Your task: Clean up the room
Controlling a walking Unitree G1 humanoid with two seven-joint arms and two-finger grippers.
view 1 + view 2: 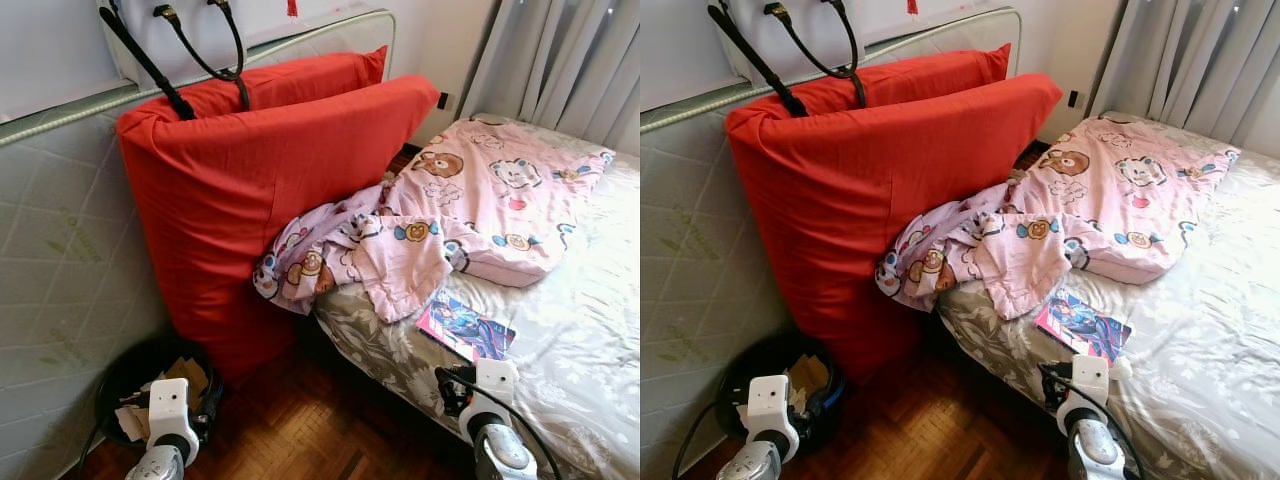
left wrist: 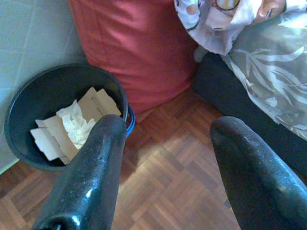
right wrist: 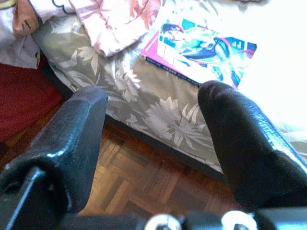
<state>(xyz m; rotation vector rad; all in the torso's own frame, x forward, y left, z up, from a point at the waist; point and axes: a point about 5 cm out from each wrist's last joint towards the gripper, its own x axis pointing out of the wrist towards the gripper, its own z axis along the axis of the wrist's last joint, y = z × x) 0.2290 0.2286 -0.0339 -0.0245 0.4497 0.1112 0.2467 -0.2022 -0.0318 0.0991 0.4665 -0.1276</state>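
Your right gripper point(image 3: 153, 124) hangs with its fingers spread wide and nothing between them, low over the edge of the bed point(image 1: 590, 330), above the parquet floor point(image 1: 330, 420). The magazine point(image 1: 466, 328) lies flat on the floral sheet just ahead of that gripper, near the bed's edge and apart from the fingers. Its long axis runs slantwise across the bed, one short end toward the pink blanket point(image 1: 470, 210), the other toward the foot of the bed; its cover faces up.

Your left gripper point(image 2: 168, 158) is likewise spread and empty, held over the floor beside the dark bin point(image 2: 29, 103). You can see crumpled paper point(image 2: 76, 122) and card scraps inside the bin, which stands against the red cushion point(image 1: 260, 190). The cushion leans upright on the mattress point(image 1: 60, 270) propped at the wall, and the blanket spills from the bed onto the cushion's side.
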